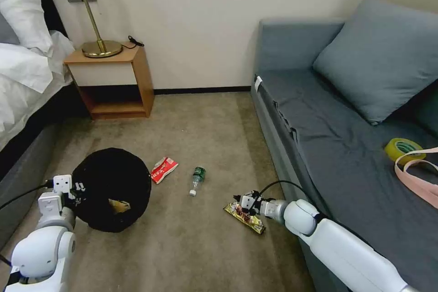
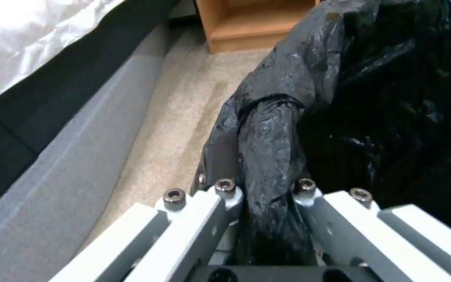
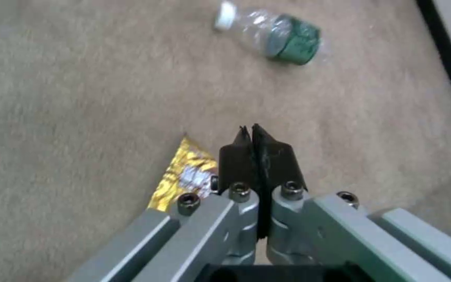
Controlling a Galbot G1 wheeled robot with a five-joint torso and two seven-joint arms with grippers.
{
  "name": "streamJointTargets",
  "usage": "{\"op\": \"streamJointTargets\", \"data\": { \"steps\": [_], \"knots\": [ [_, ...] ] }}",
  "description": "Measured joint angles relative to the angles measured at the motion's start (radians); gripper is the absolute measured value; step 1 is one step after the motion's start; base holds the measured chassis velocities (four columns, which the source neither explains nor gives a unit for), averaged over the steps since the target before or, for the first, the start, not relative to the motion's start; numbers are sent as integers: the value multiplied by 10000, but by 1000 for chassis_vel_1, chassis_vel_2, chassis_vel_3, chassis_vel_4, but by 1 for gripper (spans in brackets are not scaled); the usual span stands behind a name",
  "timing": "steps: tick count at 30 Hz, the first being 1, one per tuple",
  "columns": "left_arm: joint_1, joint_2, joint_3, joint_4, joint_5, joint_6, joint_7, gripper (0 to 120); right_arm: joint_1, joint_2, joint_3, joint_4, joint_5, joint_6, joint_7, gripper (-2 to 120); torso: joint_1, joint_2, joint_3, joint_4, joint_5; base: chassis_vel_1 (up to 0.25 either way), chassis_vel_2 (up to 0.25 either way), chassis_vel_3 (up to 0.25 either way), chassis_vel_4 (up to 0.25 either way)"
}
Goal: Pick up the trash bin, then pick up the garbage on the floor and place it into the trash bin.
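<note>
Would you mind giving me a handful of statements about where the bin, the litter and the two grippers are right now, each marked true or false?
1. The left gripper is clamped on the black bag at the rim of the trash bin. True.
2. The right gripper is wide open above the bottle. False: its fingers are shut, right by the shiny snack wrapper.
3. The small clear bottle lies on the carpet between the red-and-white packet and the wrapper. True.
4. The yellow tape roll lies on the floor. False: it lies on the sofa.
5. The red-and-white packet is inside the bin. False: it lies on the carpet beside it.
</note>
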Motion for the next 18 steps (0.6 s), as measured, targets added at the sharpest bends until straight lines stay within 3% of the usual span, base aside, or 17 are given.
{"op": "streamJointTargets", "data": {
  "steps": [6,8,18],
  "knots": [
    [3,1,-41,-76,-26,-2,-7,4,56,177,-498,-539,-425,11,91,13,0,0,0,0,1,0,0,0,0],
    [32,7,-66,-128,-36,-3,-8,4,62,221,-700,-743,-568,14,102,26,0,0,0,-1,0,0,0,0,0],
    [246,4,-186,-203,-92,-97,-8,4,32,606,-828,-1740,-1172,234,235,58,0,1,0,-1,-2,0,0,0,0]
  ]
}}
